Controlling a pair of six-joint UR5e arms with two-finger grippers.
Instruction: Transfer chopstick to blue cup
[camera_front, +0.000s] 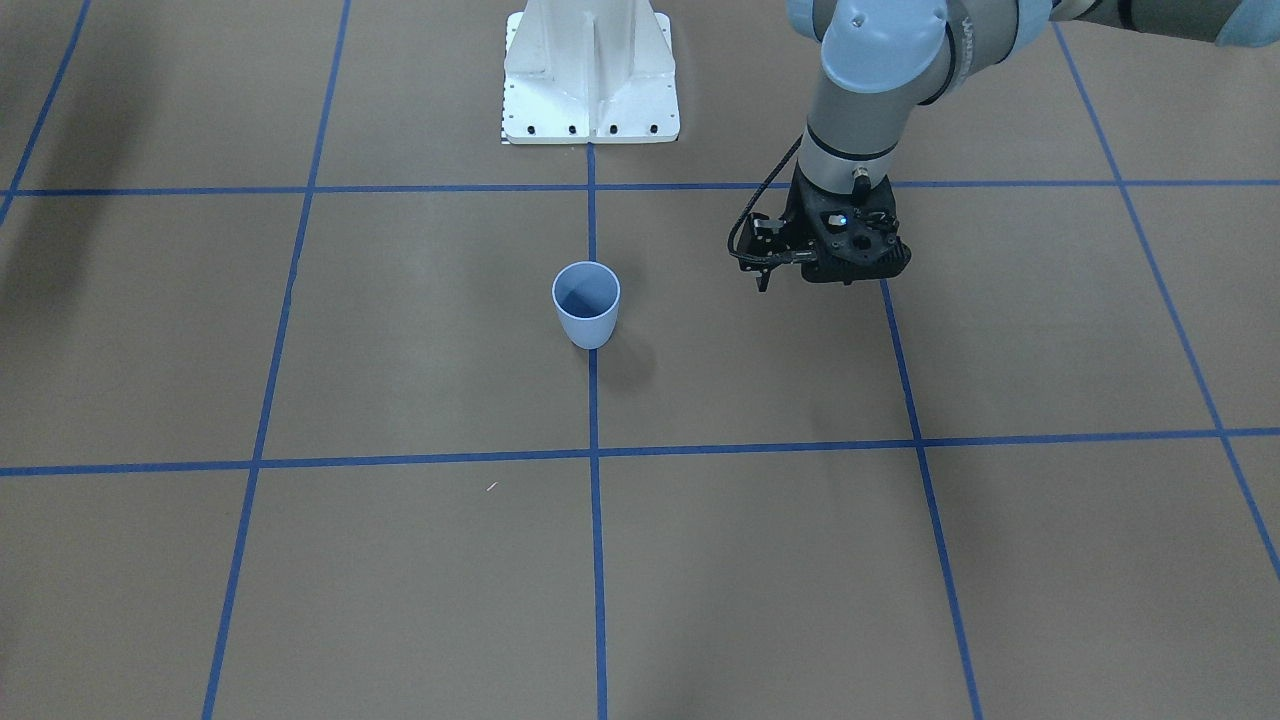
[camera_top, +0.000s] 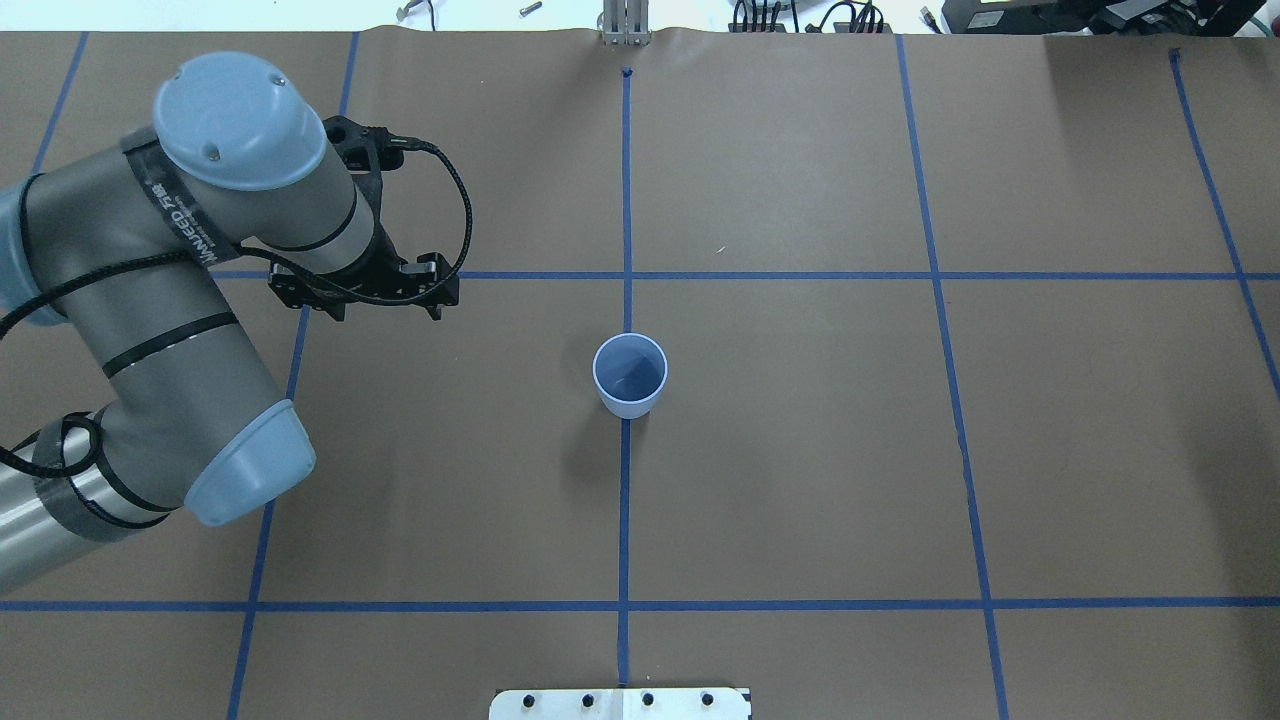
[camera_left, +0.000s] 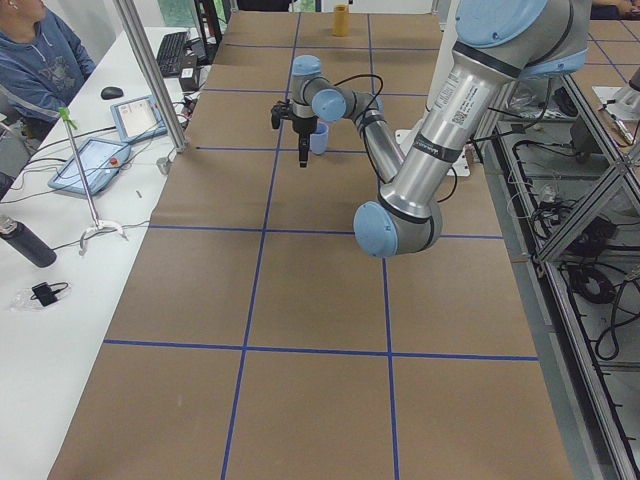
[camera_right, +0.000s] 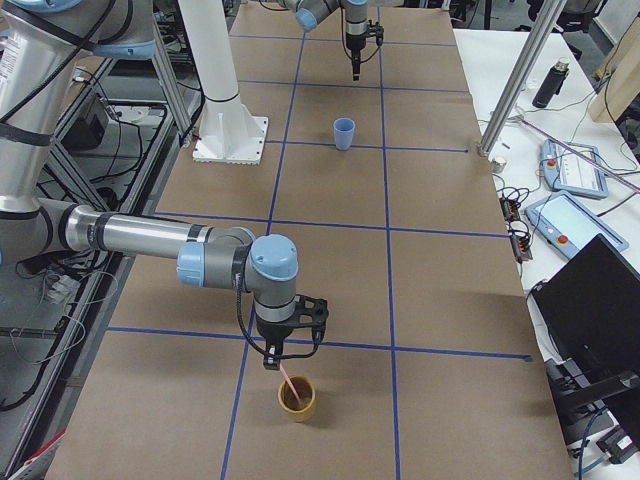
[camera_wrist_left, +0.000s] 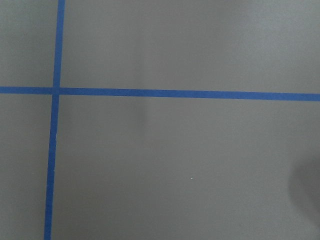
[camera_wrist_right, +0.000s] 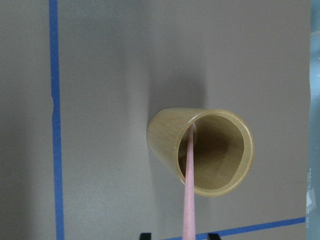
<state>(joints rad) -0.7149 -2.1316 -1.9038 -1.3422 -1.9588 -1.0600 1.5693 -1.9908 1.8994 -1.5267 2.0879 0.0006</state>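
Note:
The pale pink chopstick (camera_wrist_right: 189, 190) leans inside a tan wooden cup (camera_wrist_right: 162, 145) at the table's right end, its top passing between my right gripper's fingers. My right gripper (camera_wrist_right: 180, 236) hangs just above that cup (camera_right: 297, 402), jaws apart around the stick (camera_right: 288, 380), not closed on it. The blue cup (camera_top: 630, 375) stands upright and empty at the table's middle (camera_front: 586, 305). My left gripper (camera_top: 365, 290) hovers left of the blue cup, pointing down, empty. In the exterior left view its fingers (camera_left: 303, 155) look together.
The white robot base (camera_front: 590, 80) stands behind the blue cup. Blue tape lines grid the brown table. A metal pole (camera_right: 510, 85), tablets (camera_right: 575, 165) and a laptop (camera_right: 590, 300) line the operators' side. A person (camera_left: 35, 55) sits there.

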